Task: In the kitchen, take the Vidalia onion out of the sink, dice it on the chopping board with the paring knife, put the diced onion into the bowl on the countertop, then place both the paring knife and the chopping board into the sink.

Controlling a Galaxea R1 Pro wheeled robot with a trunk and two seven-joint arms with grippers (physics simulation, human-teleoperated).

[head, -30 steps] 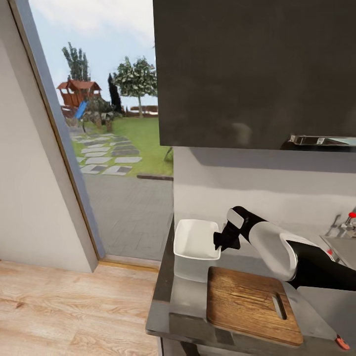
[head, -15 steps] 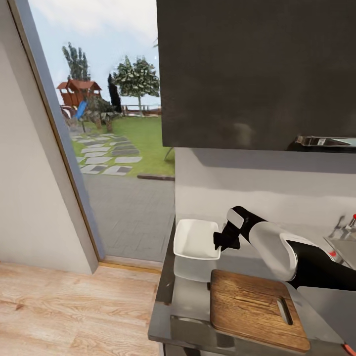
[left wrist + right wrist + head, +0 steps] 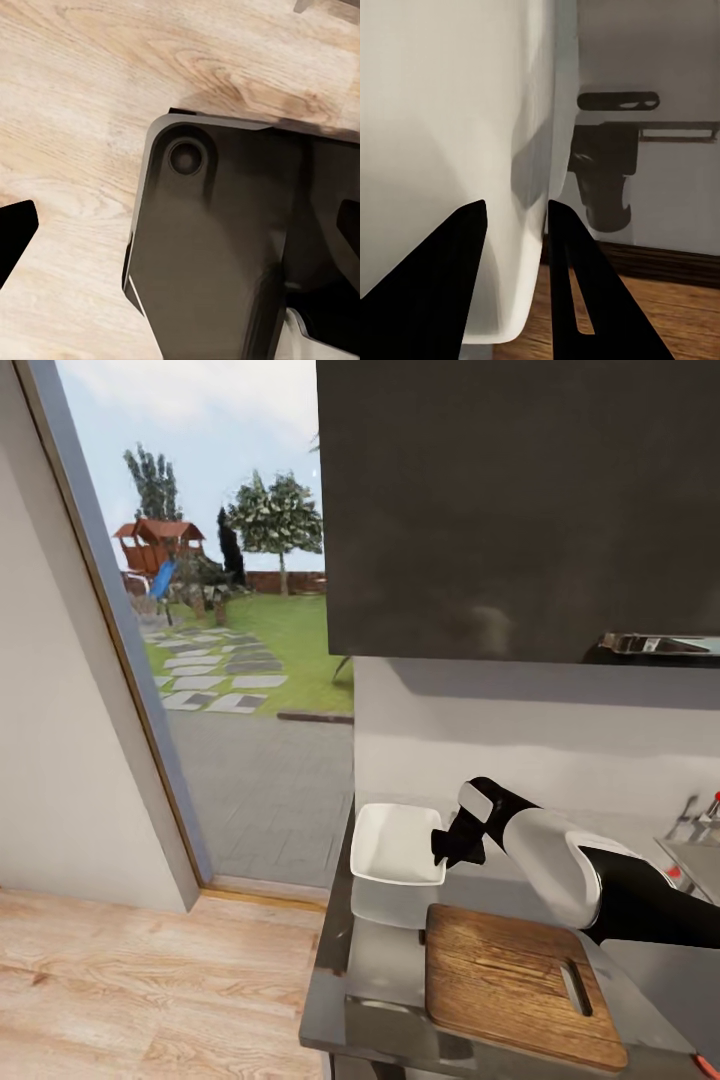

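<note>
My right gripper (image 3: 447, 847) is shut on the right rim of the white bowl (image 3: 396, 842), at the left end of the grey countertop (image 3: 385, 970). In the right wrist view its dark fingers (image 3: 442, 285) straddle the bowl's wall (image 3: 450, 127). The brown chopping board (image 3: 505, 982) lies just in front of the bowl. A red-orange end of the paring knife (image 3: 708, 1066) peeks in at the picture's bottom right corner. The sink (image 3: 698, 865) and its tap (image 3: 702, 816) sit at the right edge. My left gripper (image 3: 180, 232) hangs open over the wooden floor. The Vidalia onion is out of view.
A dark wall cabinet (image 3: 520, 510) hangs above the counter. Left of the counter's end, a tall glass door (image 3: 220, 660) looks onto a garden, with wooden floor (image 3: 150, 980) in front. My dark base (image 3: 217, 255) is below the left gripper.
The camera shifted a little, so cabinet and board slid right in the picture. The bowl and my right gripper kept their place together. In the last half second nothing moved.
</note>
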